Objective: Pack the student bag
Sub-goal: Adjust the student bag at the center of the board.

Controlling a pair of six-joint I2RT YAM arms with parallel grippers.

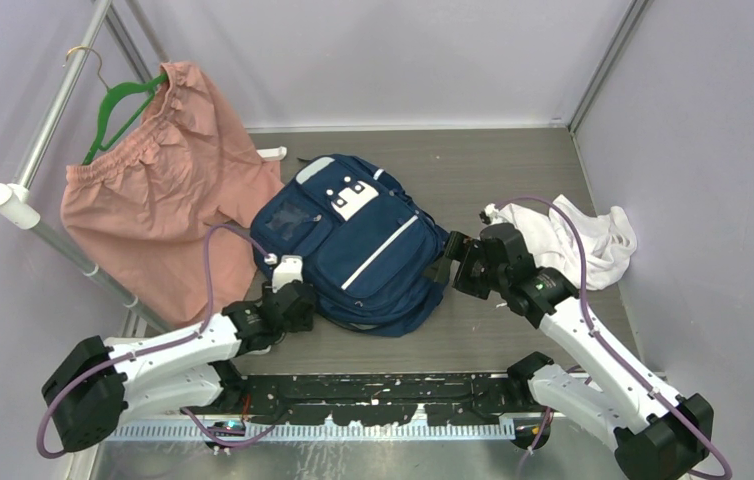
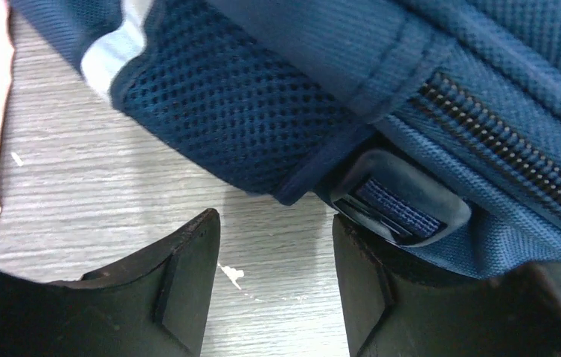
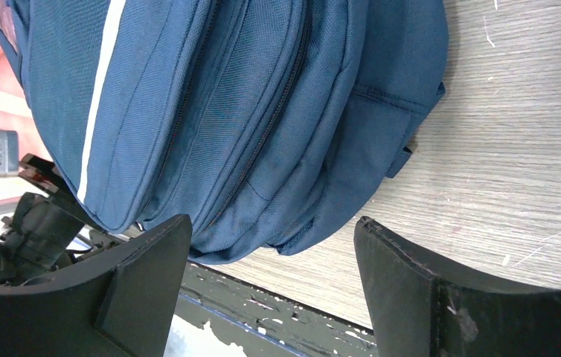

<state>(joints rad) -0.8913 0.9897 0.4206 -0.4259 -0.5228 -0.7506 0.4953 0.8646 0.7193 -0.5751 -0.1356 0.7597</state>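
The student bag [image 1: 353, 240], navy blue with white stripes and a white front patch, lies flat in the middle of the table with its zips shut. My left gripper [image 1: 288, 285] is open at the bag's near left edge. In the left wrist view it [image 2: 276, 253] has bare table between its fingers, with the bag's mesh side pocket [image 2: 225, 104] and a strap buckle [image 2: 404, 204] just ahead. My right gripper [image 1: 458, 262] is open at the bag's right edge. In the right wrist view it [image 3: 271, 245] faces the bag's side [image 3: 248, 111] and holds nothing.
Pink shorts [image 1: 168, 190] on a green hanger [image 1: 118, 110] hang from a rail [image 1: 53, 120] at the left. A white cloth [image 1: 583, 235] lies crumpled at the right, behind my right arm. Purple-grey walls close in the table.
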